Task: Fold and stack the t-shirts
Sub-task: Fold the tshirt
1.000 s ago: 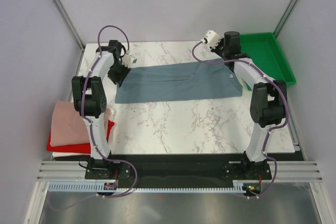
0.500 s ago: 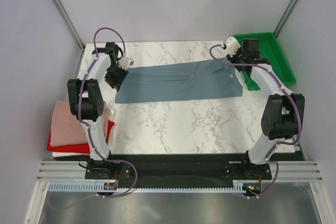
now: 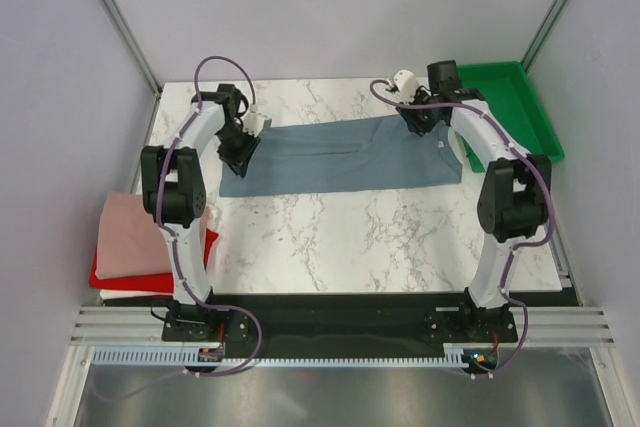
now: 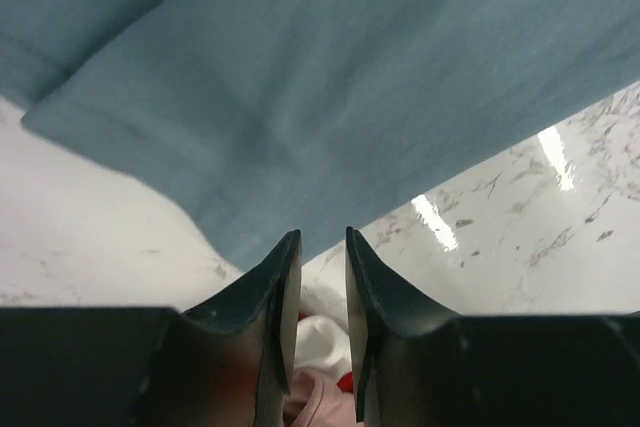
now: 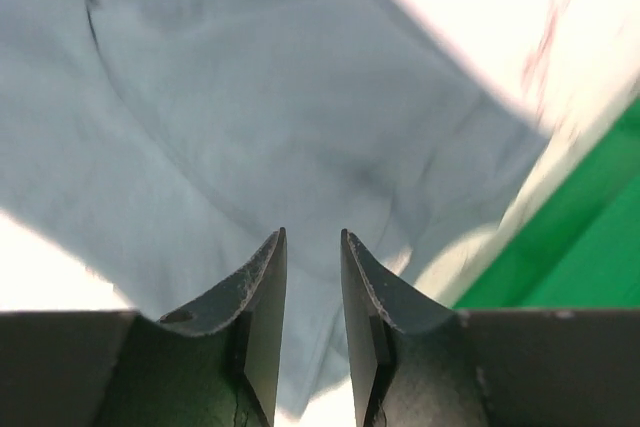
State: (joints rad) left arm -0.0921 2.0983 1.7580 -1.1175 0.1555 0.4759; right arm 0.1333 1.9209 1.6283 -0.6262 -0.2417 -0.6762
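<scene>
The right arm has swung left since half a second ago, away from the green plastic tray (image 3: 512,97), and its right gripper (image 3: 416,119) now hangs over the far right part of the slate blue-grey cotton t-shirt (image 3: 340,157). The left gripper (image 3: 240,151) has shifted a little to the right, onto the shirt's left end. The shirt itself lies as it did, spread in a long band across the far half of the white marble table (image 3: 380,237), its small white neck label (image 3: 441,146) at the right end beside the tray.

In the left wrist view the jaws of the left gripper (image 4: 318,239) stand only a narrow slit apart with nothing between them, their tips at the near edge of the blue-grey cloth (image 4: 330,97). Bare marble shows on one side of that edge.

In the right wrist view the right gripper (image 5: 312,237) likewise has its jaws parted by a thin gap and holds nothing. The blue-grey cloth (image 5: 250,97) fills most of that view beyond the tips, with the green tray (image 5: 590,247) at the right.

At the near left edge of the table sits a stack of folded shirts: a pale pink folded t-shirt (image 3: 132,232) on top, a red folded t-shirt (image 3: 104,275) under it, and a white folded t-shirt (image 3: 120,295) showing at the bottom. The stack is close to the spread shirt.
</scene>
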